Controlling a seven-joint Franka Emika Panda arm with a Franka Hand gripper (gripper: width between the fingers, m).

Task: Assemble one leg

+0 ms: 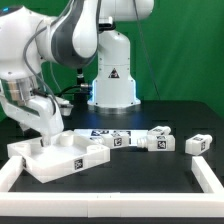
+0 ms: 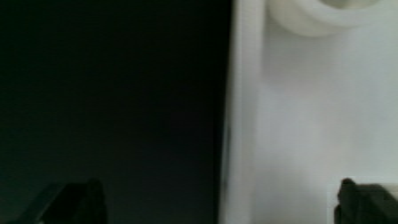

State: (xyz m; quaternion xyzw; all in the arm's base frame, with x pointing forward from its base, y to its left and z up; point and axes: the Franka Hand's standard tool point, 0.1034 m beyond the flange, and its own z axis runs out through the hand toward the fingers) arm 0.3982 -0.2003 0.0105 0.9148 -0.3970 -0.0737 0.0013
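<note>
The large white tabletop slab [image 1: 62, 160] lies at the exterior view's left, inside the frame. My gripper [image 1: 46, 130] hangs low over the slab's far left part. In the wrist view the gripper [image 2: 219, 205] is open and holds nothing. One dark fingertip [image 2: 75, 204] is over the black table and the other fingertip [image 2: 365, 202] is over the white slab [image 2: 311, 120], so the jaws straddle its edge. A round socket [image 2: 324, 14] shows on the slab. Four white tagged legs [image 1: 160, 137] [image 1: 198, 143] [image 1: 122, 140] lie apart on the table to the exterior view's right.
The marker board [image 1: 104, 132] lies flat behind the slab. The white border frame [image 1: 110, 184] runs along the front and turns up at the exterior view's right [image 1: 212, 172]. The robot's base [image 1: 112, 80] stands at the back.
</note>
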